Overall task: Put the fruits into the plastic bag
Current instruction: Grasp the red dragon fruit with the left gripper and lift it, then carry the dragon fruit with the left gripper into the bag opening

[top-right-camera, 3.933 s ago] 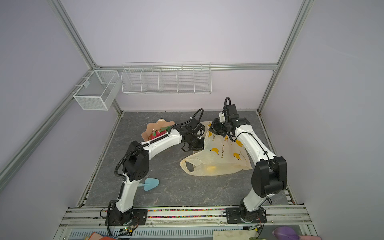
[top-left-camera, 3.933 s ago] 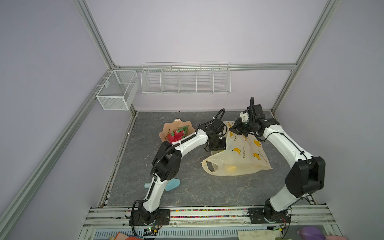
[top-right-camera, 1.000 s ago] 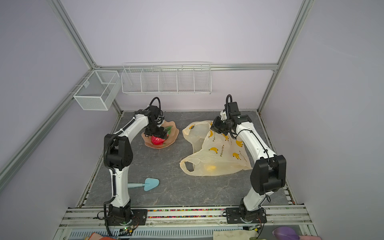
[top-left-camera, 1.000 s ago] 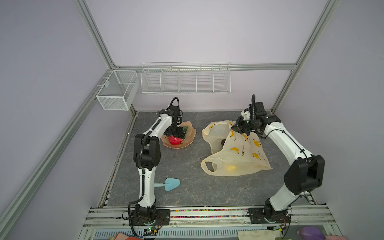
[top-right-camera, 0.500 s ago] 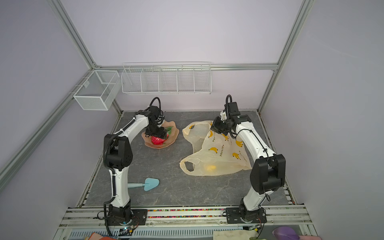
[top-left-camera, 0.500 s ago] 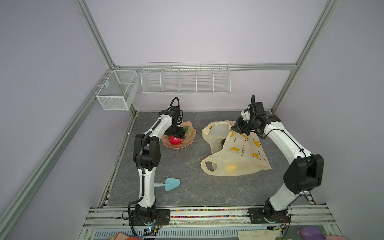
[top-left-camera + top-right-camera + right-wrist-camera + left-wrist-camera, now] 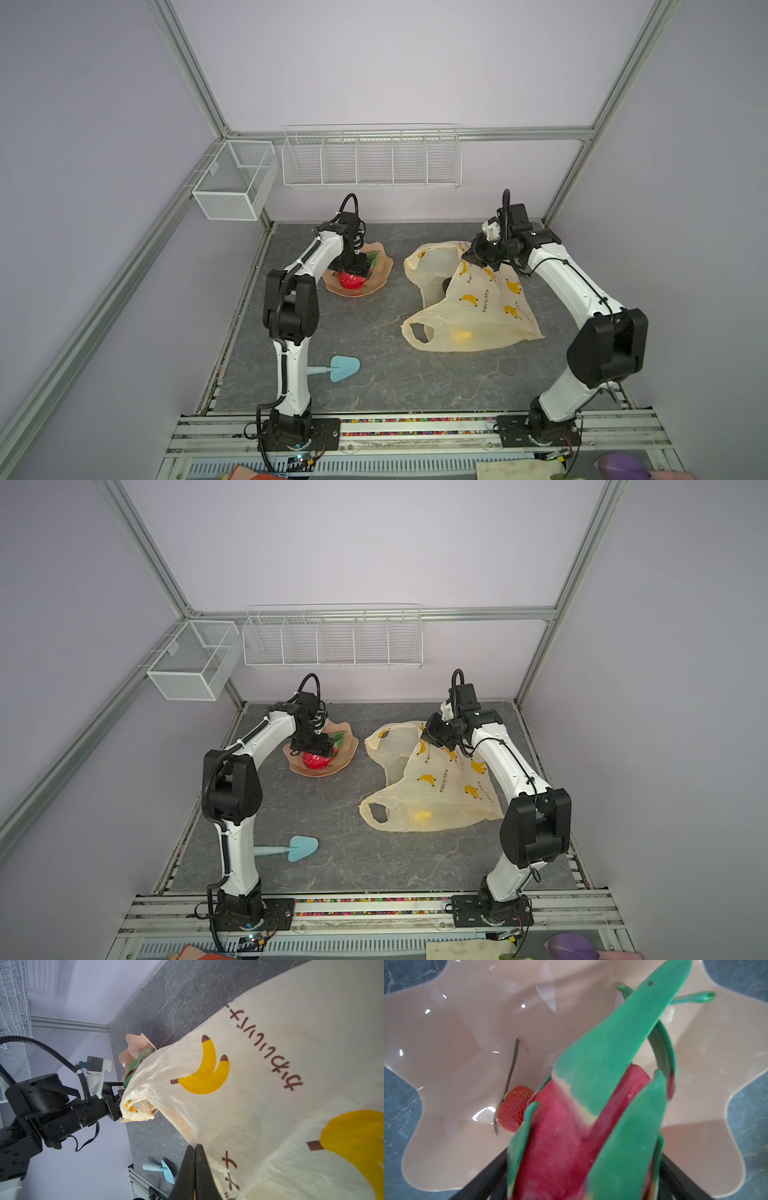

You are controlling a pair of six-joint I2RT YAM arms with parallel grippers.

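Observation:
A red-pink dragon fruit point(image 7: 566, 1136) with green scales lies in the peach scalloped dish point(image 7: 446, 1032), with a strawberry point(image 7: 512, 1108) beside it. My left gripper point(image 7: 579, 1172) is down over the dragon fruit point(image 7: 351, 280), black fingers point(image 7: 483, 1172) against both of its sides. The banana-printed plastic bag point(image 7: 478, 307) lies to the right, and a yellow fruit point(image 7: 461, 334) shows through it. My right gripper point(image 7: 195, 1147) is shut on the bag's upper edge and holds the mouth raised. Both top views show the left gripper point(image 7: 318, 750) and right gripper point(image 7: 436, 735).
A light blue scoop point(image 7: 340, 368) lies on the grey floor near the left arm's base. Two white wire baskets point(image 7: 370, 158) point(image 7: 232, 183) hang on the walls, one at the back and one on the left. The dish point(image 7: 380, 278) sits a short gap left of the bag's mouth.
Since the earliest frames my left arm has swung from the bag's mouth back to the dish. In the last second its jaws have drawn in around the dragon fruit. The right arm has held still.

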